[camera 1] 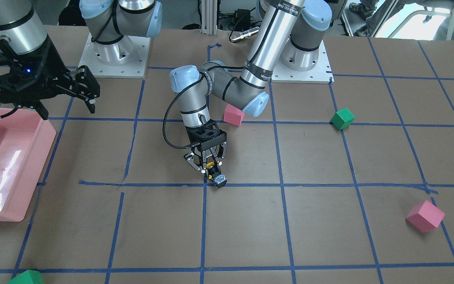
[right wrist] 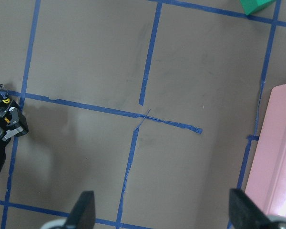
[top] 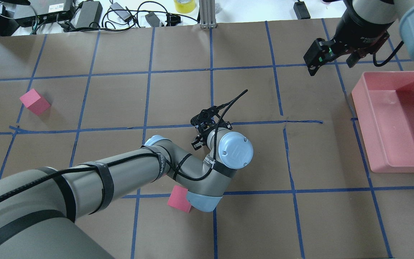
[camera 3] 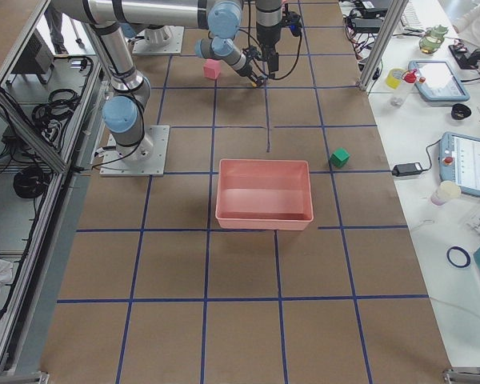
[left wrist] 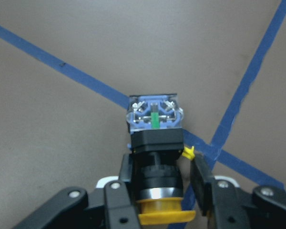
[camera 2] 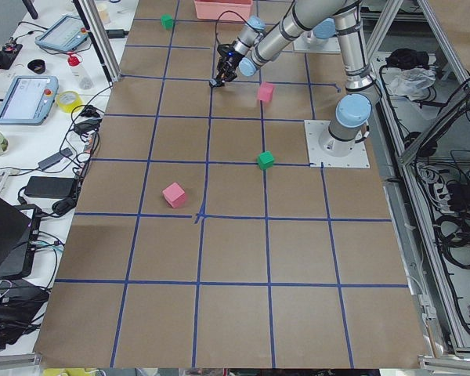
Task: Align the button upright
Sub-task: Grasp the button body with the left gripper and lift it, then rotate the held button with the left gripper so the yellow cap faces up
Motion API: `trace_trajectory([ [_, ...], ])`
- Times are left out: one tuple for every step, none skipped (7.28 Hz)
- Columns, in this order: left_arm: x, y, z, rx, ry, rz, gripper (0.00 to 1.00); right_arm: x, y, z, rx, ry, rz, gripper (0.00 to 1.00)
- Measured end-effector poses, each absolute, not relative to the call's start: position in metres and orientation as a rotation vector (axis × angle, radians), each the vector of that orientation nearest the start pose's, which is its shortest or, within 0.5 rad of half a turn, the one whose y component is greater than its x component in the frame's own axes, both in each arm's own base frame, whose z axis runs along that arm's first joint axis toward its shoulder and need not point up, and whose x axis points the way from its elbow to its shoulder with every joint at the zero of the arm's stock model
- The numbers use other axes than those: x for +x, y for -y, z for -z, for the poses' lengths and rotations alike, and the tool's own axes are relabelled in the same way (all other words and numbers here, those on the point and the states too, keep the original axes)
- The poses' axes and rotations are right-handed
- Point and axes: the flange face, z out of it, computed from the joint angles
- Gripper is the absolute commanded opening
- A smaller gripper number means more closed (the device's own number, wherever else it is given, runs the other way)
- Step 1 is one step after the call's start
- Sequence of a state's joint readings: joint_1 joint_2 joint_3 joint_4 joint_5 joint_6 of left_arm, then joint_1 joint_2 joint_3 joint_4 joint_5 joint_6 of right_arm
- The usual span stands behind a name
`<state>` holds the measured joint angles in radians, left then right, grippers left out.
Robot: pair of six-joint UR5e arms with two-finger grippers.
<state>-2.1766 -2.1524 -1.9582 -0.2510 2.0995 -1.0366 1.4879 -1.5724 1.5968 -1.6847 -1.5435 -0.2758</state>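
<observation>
The button has a yellow cap, a black body and a silvery end. It lies tilted in the middle of the table, on a blue tape crossing. My left gripper reaches down at a slant and is closing on it. In the left wrist view the button points away, cap towards the palm, and the left gripper has its fingers around its neck, not yet gripping. In the overhead view the left gripper hides the button. My right gripper hangs open and empty above the table near the pink tray; it is also open in its own wrist view.
A pink tray stands on my right side. A pink cube lies under my left arm's elbow. A green cube and another pink cube lie on my left side, and a green cube at the far edge.
</observation>
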Motion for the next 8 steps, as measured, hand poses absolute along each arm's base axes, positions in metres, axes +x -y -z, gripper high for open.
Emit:
trace_trajectory([
  [-0.399, 0.430, -0.157, -0.721, -2.817, 0.927, 0.31, 0.094, 0.509, -0.488, -0.302, -3.113, 0.146, 1.00],
  [-0.399, 0.435, -0.171, -0.684, -2.853, 0.934, 0.32, 0.095, 0.509, -0.487, -0.302, -3.112, 0.145, 1.00],
  [-0.395, 0.443, -0.187, -0.677, -2.890, 0.944, 0.32, 0.095, 0.509, -0.488, -0.301, -3.111, 0.146, 1.00],
  [-0.386, 0.454, -0.203, -0.708, -2.935, 0.943, 0.32, 0.095, 0.509, -0.488, -0.299, -3.111, 0.147, 1.00],
  [-0.372, 0.467, -0.219, -0.763, -2.998, 0.922, 0.32, 0.095, 0.509, -0.487, -0.299, -3.111, 0.145, 1.00],
  [-0.358, 0.479, -0.231, -0.839, -3.077, 0.867, 0.31, 0.095, 0.511, -0.485, -0.299, -3.110, 0.138, 1.00],
  [-0.345, 0.490, -0.237, -0.973, -3.160, 0.754, 0.31, 0.094, 0.513, -0.482, -0.298, -3.110, 0.129, 1.00],
  [-0.335, 0.497, -0.240, -1.180, -3.208, 0.603, 0.22, 0.094, 0.514, -0.480, -0.297, -3.110, 0.125, 1.00],
])
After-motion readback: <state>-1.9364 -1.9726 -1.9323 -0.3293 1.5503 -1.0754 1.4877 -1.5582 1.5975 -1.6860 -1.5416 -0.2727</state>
